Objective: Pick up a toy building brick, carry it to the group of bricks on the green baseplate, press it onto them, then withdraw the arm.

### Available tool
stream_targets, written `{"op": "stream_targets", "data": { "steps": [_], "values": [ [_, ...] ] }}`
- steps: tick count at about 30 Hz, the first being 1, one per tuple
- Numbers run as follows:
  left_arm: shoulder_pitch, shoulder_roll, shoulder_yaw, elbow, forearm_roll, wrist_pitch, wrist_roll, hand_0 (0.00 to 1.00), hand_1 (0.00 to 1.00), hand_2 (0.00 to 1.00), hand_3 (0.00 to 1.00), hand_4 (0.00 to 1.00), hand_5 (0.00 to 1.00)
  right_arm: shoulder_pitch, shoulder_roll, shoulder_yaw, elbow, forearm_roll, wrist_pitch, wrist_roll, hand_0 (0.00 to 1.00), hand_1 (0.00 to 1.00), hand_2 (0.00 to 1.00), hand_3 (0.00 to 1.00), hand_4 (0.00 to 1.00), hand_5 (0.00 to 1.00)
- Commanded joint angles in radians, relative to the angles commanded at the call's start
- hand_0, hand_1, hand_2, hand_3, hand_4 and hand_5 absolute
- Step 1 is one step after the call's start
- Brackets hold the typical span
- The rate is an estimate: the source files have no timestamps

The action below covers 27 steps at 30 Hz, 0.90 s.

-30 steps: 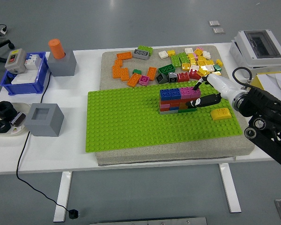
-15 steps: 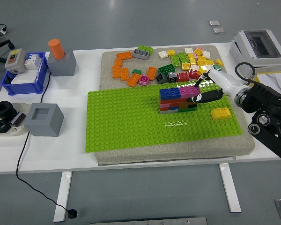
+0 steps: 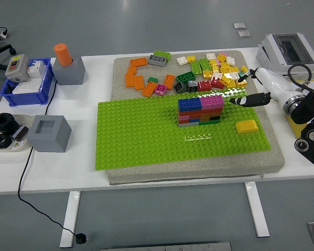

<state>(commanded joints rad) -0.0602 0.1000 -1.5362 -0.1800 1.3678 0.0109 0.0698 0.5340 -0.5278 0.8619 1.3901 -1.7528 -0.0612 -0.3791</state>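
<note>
Green baseplate (image 3: 141,138) sits mid-tabletop on a foam pad w/ the brick stack (image 3: 200,110) toward its right, pink bricks seated on top, so pressing looks done. Loose bricks (image 3: 214,70) lie behind on the pad, handy for picking; a yellow brick (image 3: 247,126) lies right of the stack. Right hand (image 3: 251,98) hovers just right of the stack, fingers relaxed, holding nothing, apparently clear of it.
</note>
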Motion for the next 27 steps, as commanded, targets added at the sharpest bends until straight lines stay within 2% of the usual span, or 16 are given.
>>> {"op": "stream_targets", "data": {
  "steps": [3,4,10,20,27],
  "values": [
    [0.003,0.002,-0.002,0.000,-0.002,0.002,0.000,0.629,0.586,0.548,0.575,0.600,0.241,0.004,-0.008,-0.019,-0.022,-0.057,0.020,-0.021,0.894,0.847,0.873,0.704,0.758,0.080],
    [0.003,0.002,-0.004,0.000,-0.002,0.002,0.000,0.629,0.585,0.548,0.575,0.600,0.240,0.006,-0.010,-0.026,-0.029,-0.076,0.028,-0.028,0.890,0.847,0.871,0.659,0.704,0.037],
    [0.006,0.006,-0.009,0.000,-0.008,0.004,-0.001,0.629,0.585,0.548,0.575,0.601,0.241,0.025,-0.021,-0.070,-0.058,-0.165,0.085,-0.070,0.894,0.848,0.870,0.654,0.703,0.023],
    [0.004,0.013,-0.012,0.000,-0.009,0.005,-0.001,0.629,0.586,0.548,0.576,0.601,0.243,0.039,-0.045,-0.119,-0.047,-0.171,0.162,-0.121,0.893,0.851,0.873,0.653,0.714,0.022],
    [0.001,0.014,-0.014,0.000,-0.005,0.005,0.000,0.629,0.586,0.549,0.576,0.601,0.244,0.047,-0.033,-0.147,-0.057,-0.150,0.176,-0.127,0.892,0.847,0.876,0.650,0.727,0.030]
  ]
}}
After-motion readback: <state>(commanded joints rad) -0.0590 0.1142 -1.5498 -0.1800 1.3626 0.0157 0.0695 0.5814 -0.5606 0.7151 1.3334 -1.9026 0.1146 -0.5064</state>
